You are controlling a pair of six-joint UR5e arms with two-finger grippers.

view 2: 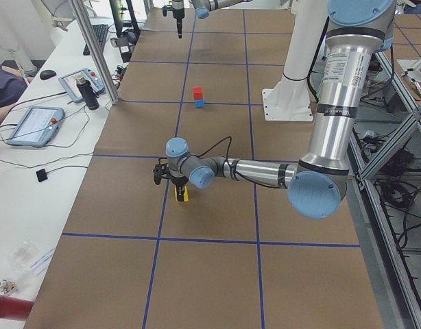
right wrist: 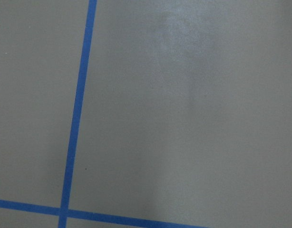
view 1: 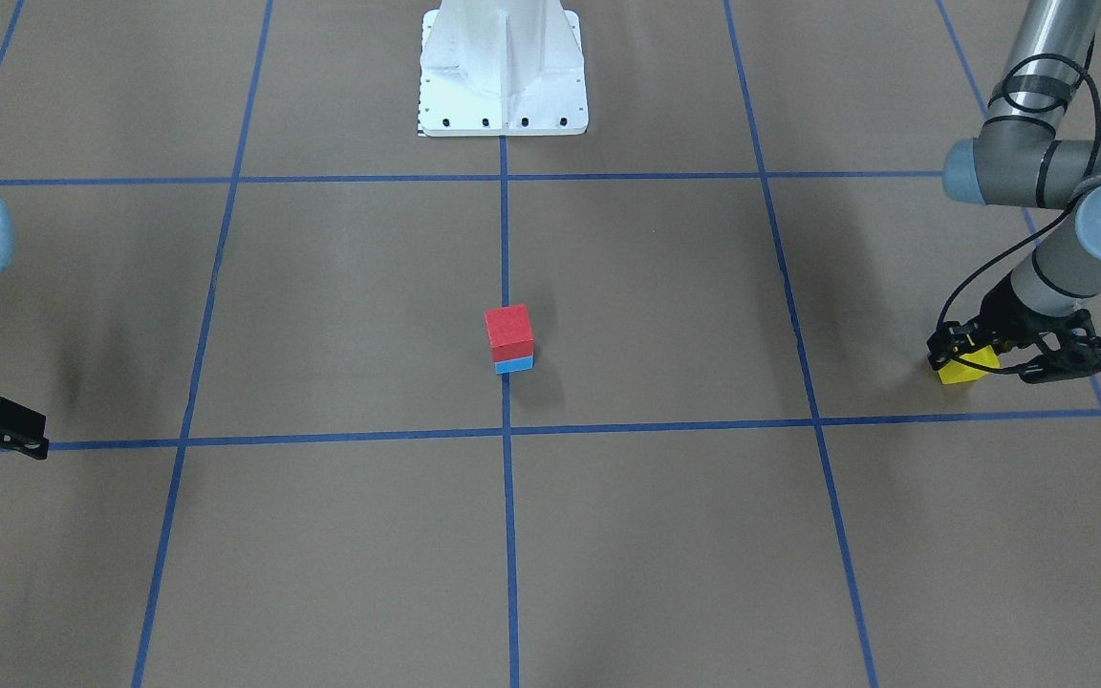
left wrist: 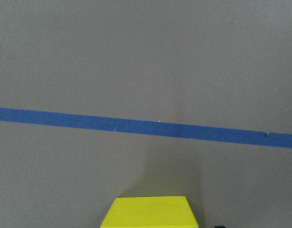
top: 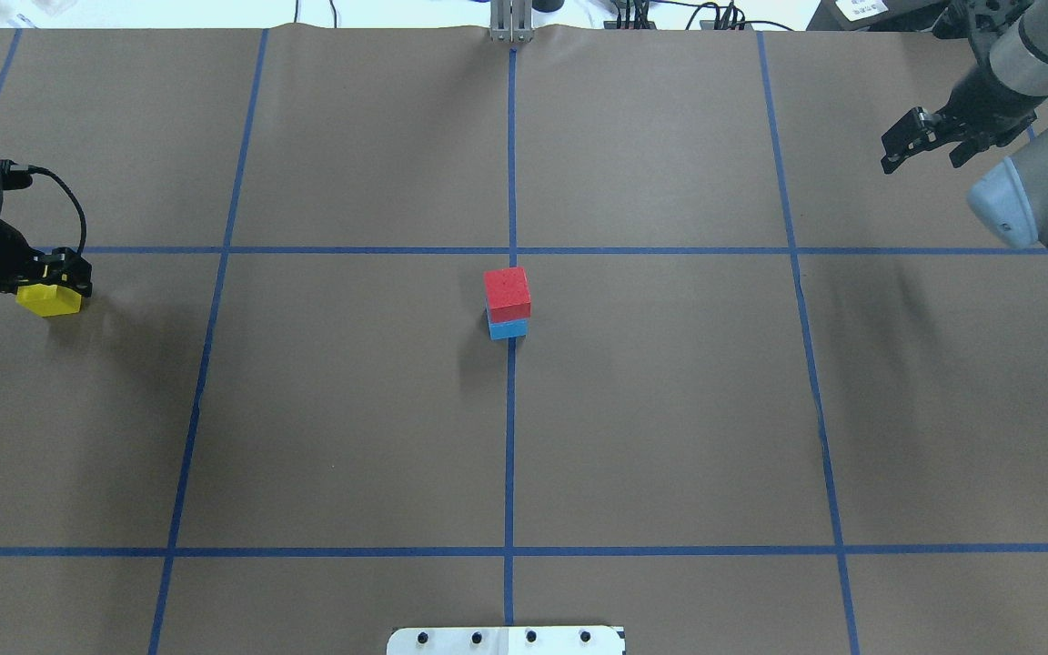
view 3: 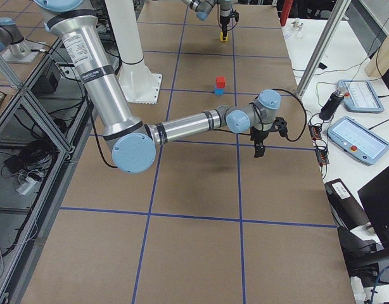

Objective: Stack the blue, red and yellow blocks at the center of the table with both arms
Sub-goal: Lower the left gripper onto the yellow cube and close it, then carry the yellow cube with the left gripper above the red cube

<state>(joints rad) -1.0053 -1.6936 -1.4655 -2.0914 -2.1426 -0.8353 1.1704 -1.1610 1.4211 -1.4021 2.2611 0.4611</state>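
Observation:
A red block (top: 507, 291) sits on a blue block (top: 508, 328) at the table's centre, on one of the tape lines. The stack also shows in the front view (view 1: 508, 330). A yellow block (top: 49, 299) is at the table's left side, at table level. My left gripper (top: 55, 284) stands over it, its fingers at the block's sides, closing on it. In the front view the block (view 1: 968, 369) sits under that gripper (view 1: 973, 358). The left wrist view shows only the block's top (left wrist: 150, 213). My right gripper (top: 904, 146) hangs open and empty at the far right.
The robot's white base (view 1: 503, 72) stands at the near middle edge. Blue tape lines (top: 510, 182) divide the brown table into squares. Operators' tablets and cables (view 2: 33, 125) lie on a side bench beyond the far edge.

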